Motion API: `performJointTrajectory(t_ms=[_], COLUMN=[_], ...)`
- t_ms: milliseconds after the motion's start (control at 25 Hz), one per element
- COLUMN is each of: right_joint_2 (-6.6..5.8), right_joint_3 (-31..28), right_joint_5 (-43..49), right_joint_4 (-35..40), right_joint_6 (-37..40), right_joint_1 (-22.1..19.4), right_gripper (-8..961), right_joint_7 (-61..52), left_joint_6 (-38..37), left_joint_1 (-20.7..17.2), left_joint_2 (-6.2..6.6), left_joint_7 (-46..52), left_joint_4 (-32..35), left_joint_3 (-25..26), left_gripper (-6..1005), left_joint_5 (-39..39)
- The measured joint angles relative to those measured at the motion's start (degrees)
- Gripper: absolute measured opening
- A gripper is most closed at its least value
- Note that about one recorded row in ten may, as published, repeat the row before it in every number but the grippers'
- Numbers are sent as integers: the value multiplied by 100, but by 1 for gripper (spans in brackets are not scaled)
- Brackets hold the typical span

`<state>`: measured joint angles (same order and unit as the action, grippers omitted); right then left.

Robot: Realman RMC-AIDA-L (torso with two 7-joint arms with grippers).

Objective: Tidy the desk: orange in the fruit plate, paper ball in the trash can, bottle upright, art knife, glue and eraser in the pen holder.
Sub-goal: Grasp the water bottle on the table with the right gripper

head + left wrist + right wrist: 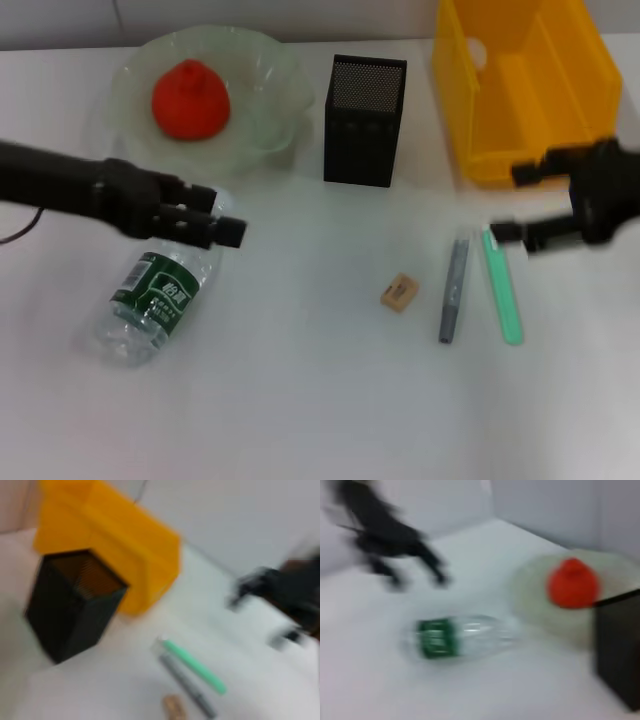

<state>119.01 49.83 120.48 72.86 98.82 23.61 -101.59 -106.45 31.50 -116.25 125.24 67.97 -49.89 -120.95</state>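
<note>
The orange (190, 98) lies in the pale green fruit plate (265, 125). The clear bottle (155, 295) with a green label lies on its side at the front left; it also shows in the right wrist view (460, 637). My left gripper (222, 215) is open and empty just above the bottle's cap end. The eraser (399, 292), the grey art knife (453, 290) and the green glue stick (503, 290) lie on the table right of centre. My right gripper (518, 203) is open and empty above the glue stick's far end. The black mesh pen holder (365, 120) stands at the back centre.
A yellow bin (525, 85) stands at the back right, close behind my right gripper. A small white patch (477, 51) shows inside it; I cannot tell what it is. A dark cable (20, 230) runs off the left edge.
</note>
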Motion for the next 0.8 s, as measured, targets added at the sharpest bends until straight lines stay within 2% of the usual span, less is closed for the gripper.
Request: performJointTrajectory(t_ms=[80,240,280,440,520,560,600,680,800], right_joint_2=[3,12,11,1,1,6,6,10,5], right_joint_3=[-53,-60,-77,-129,-294,-594,-594,-1084,-1366], right_joint_5=[-335,-392,-403,-374,-384,-409,-409,-418,-422], right_joint_4=[-468,-887,-1220,-1621,-1801,-1994,-1994,-2357,-2571], right_joint_6=[261,413,556,778,865,994,994,1176,1246], right_joint_1=[-262,-433,-503,-540,-594,-626,-626,-573,-524], right_gripper=[812,812,812,812,813,813,813,813,812], right_joint_7=[566,1153,1606,2215,2566,2903,2903,3243,3404], left_joint_6=[275,718,1130,1475,1760,2077,2077,2490,2704], left_joint_1=[306,407,437,470,497,514,514,543,601], left_joint_2=[-202,-228,-209,-220,-232,-234,-234,-236,-240], left_joint_7=[762,1422,1846,2103,2268,2436,2436,2563,2579], left_joint_4=[377,440,428,416,325,165,165,-121,-308], left_joint_3=[-5,-283,-704,-996,-1187,-1465,-1465,-1853,-2011], left_gripper=[758,753,752,748,745,744,743,741,737], left_joint_5=[-807,-1212,-1438,-1803,-2058,-2224,-2224,-2338,-2351])
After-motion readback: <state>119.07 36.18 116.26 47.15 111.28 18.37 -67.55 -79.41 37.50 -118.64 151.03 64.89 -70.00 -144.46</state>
